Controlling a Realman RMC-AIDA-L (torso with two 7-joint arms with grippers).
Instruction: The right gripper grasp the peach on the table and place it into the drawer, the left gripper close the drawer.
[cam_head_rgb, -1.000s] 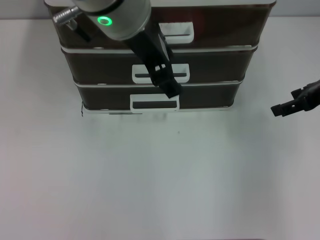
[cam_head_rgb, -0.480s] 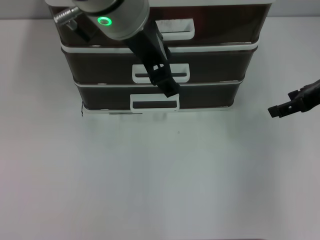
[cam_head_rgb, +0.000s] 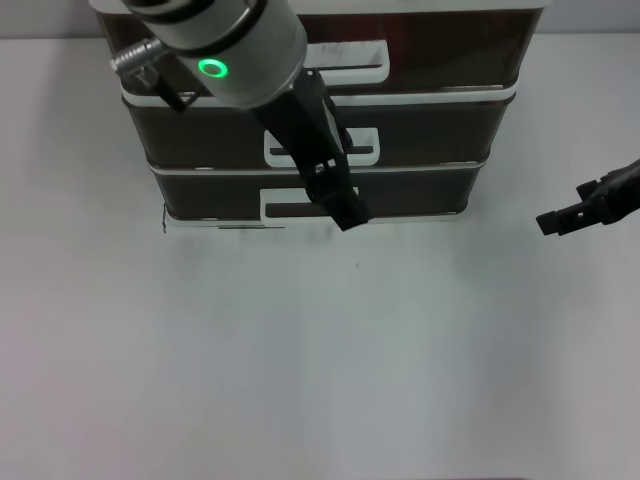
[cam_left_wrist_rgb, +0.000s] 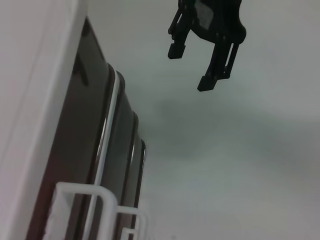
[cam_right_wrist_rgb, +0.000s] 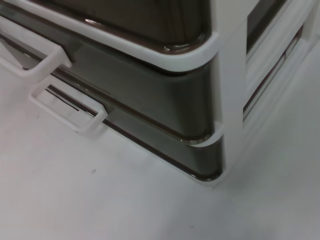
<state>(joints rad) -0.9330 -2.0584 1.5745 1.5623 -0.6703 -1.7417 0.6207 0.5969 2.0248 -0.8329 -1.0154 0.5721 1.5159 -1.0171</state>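
The left gripper (cam_head_rgb: 345, 212) hides the bottom drawer (cam_head_rgb: 420, 192) handle's right end — open, not touching; the right gripper (cam_head_rgb: 556, 221), fingers parted (cam_left_wrist_rgb: 206, 82), hovers far right.

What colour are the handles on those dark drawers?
White. The drawer handles show best in the head view, standing out against the dark-brown fronts.

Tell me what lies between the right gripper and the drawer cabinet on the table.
Nothing: in the head view, only bare white table separates the right gripper from the drawer cabinet. No peach shows there. The left gripper hangs in front of the lowest drawer handle.
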